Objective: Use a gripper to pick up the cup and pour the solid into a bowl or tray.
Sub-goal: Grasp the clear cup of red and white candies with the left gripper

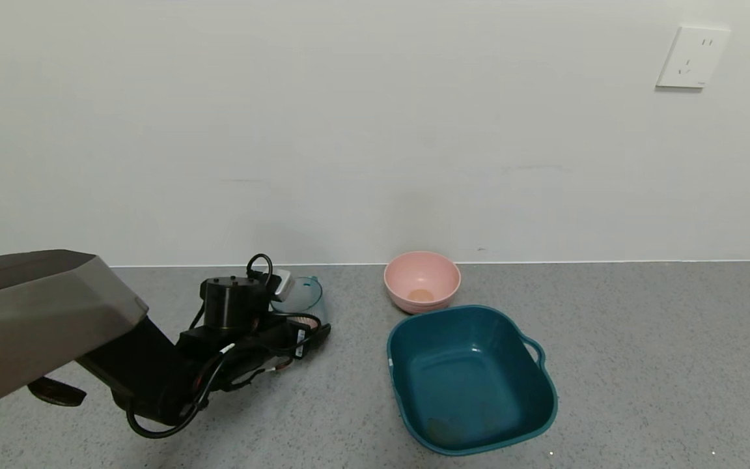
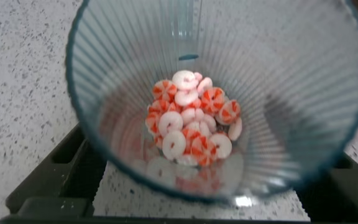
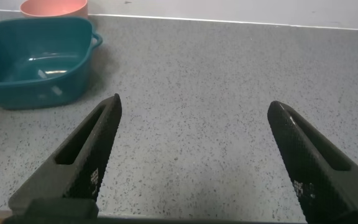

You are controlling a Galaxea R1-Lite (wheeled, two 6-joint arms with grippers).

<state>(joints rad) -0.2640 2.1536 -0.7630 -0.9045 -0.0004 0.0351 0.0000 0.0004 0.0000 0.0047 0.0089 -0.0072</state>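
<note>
Left of the tub [image 1: 472, 378] | left gripper [image 1: 297, 326] fingers astride cup [image 1: 303, 296], grip unconfirmed | candies [image 2: 194, 121] in its base | light, slick ribbed plastic; take mid-wall | right gripper [image 3: 191, 155] wide, idle.

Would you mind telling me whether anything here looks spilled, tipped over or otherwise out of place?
Nothing stands out. The candies all sit inside the cup at the left claw, with none on the counter. The teal tub and pink bowl sit upright. The right claw is open over bare counter.
</note>
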